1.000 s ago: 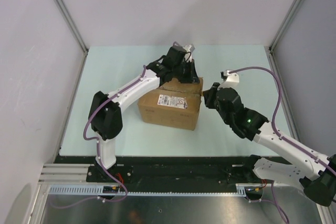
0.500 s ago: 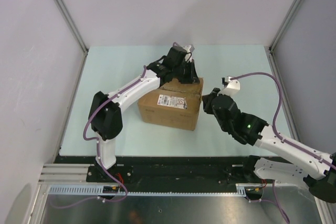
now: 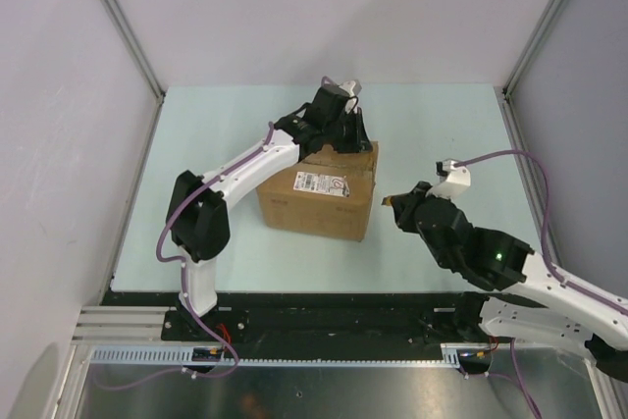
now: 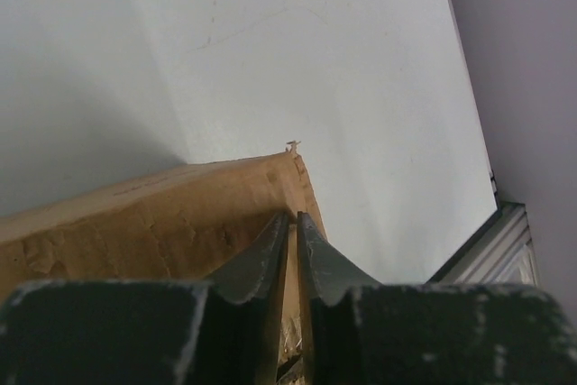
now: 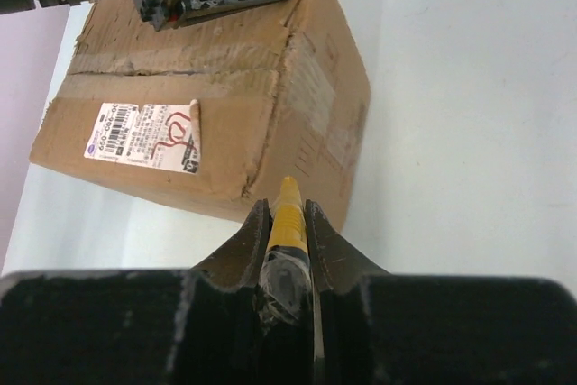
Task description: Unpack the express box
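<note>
Express box not cut open yet
Right gripper clutches the yellow knife; left gripper, squeezed closed, rests on top.

Pale green table, matte and lightly scuffed. Plain white walls on three sides, aluminium frame posts in the back corners. Black strip along the near edge, then a slotted cable duct and a metal plate. Yellow utility knife, slim, tip pointing up-frame.
</note>
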